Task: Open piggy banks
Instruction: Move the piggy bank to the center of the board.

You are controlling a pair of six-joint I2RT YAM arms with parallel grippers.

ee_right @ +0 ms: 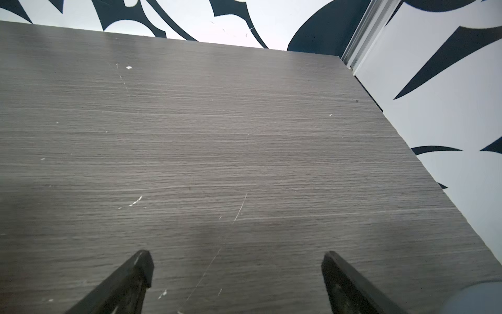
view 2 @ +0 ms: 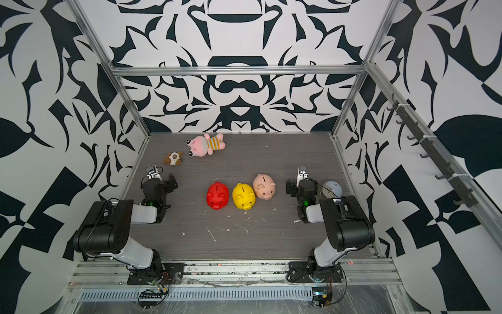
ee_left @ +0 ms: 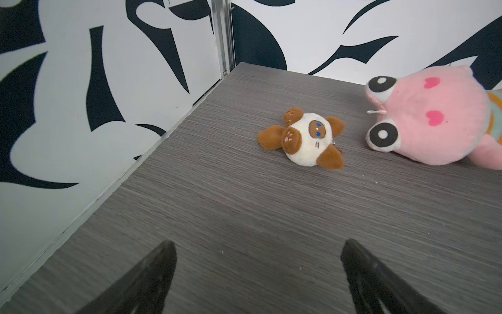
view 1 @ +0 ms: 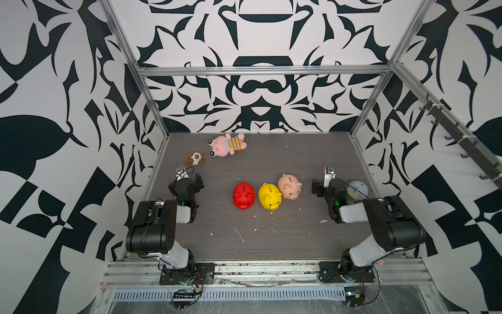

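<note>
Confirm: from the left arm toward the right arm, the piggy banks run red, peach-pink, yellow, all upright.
Order wrong. Both top views show the red piggy bank, then the yellow piggy bank, then the peach-pink piggy bank nearest the right arm, all upright.

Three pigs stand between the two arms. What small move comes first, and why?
Probably swing the left gripper toward the red piggy bank, the nearest. That gripper and the right gripper are open and empty. The red, the yellow piggy bank and the peach-pink piggy bank stand upright, slots up, no plug showing, so one must be tipped.
</note>
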